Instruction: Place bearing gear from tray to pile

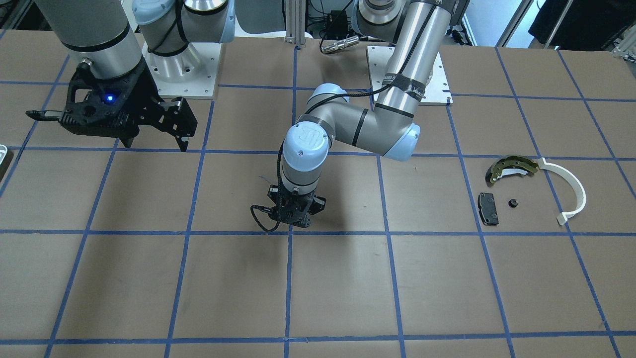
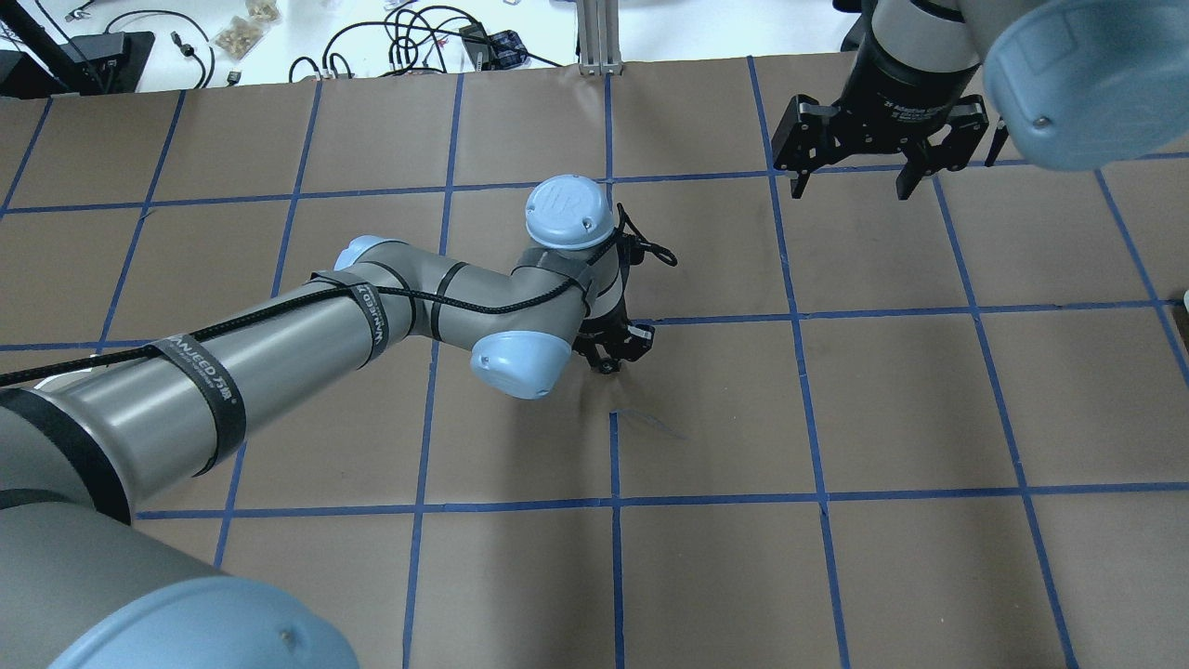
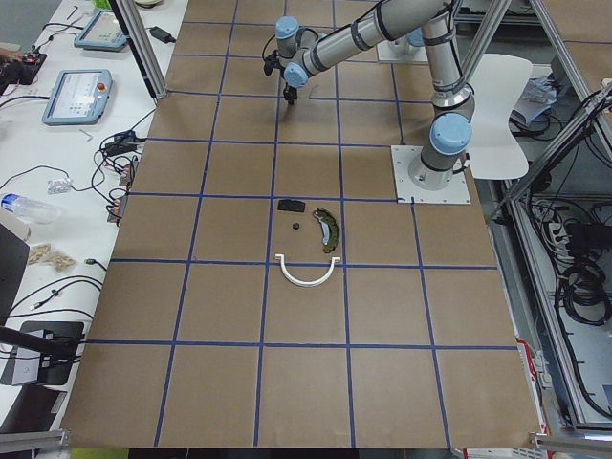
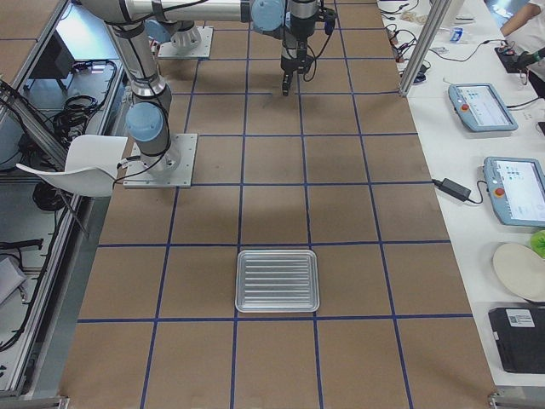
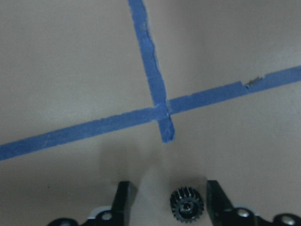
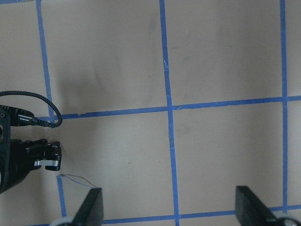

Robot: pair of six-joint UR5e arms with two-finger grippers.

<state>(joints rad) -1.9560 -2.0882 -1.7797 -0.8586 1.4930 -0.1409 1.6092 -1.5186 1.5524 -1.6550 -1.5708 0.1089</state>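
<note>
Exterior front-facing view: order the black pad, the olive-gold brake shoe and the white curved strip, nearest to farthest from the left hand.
1. The black pad, on the side of the pile that faces the left hand.
2. The olive-gold brake shoe, higher in the view than the pad.
3. The white curved strip, outermost, toward the view's right edge.

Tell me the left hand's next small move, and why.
Probably shut the left hand on the bearing gear: the gear lies between its open jaws, nearer one side and not yet gripped, so closing should secure it before any lift.
</note>
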